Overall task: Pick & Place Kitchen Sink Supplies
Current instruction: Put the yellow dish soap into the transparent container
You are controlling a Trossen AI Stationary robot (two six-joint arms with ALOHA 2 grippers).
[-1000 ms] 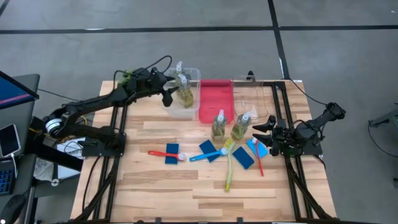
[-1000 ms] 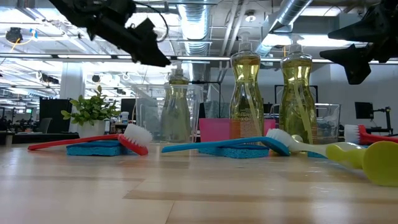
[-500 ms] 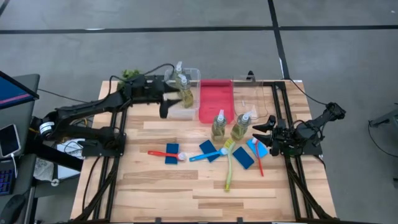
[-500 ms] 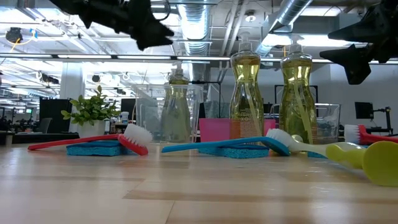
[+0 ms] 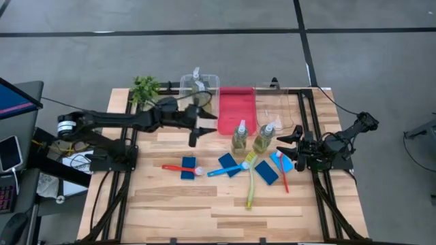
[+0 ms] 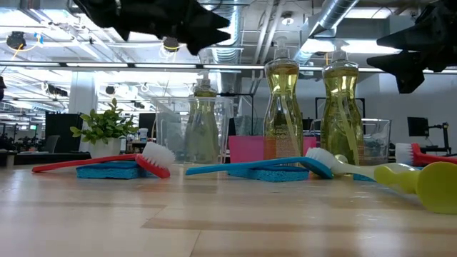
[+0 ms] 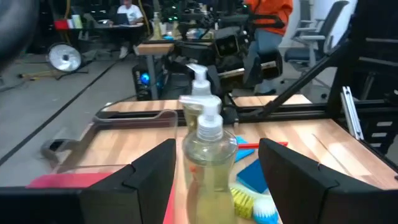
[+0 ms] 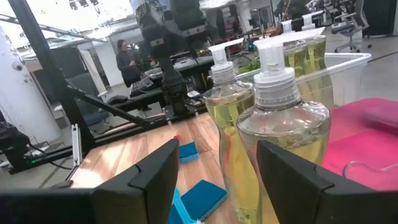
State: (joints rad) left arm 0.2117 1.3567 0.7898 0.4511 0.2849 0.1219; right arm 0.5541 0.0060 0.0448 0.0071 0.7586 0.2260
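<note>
Both wrist views show left gripper (image 5: 201, 128) and right gripper (image 5: 291, 142) gaping empty before clear yellow-green soap pump bottles (image 7: 208, 155).

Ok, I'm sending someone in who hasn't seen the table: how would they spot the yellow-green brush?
Start at the red tray at the table's far edge and come toward the near edge, past the two soap bottles standing on the wood. The yellow-green brush lies just beyond them, one of two brushes pointing front to back, and neither red nor blue.

Two pump bottles (image 5: 195, 87) in tub (image 5: 204, 117) near surface (image 5: 177, 211) far edge, tray (image 5: 236, 109) beside it. Two more bottles (image 5: 251, 138) mid-surface. Sponges (image 5: 228, 165) and brushes (image 5: 248, 180) nearer front edge. Plant (image 5: 144, 88) at far left corner.
</note>
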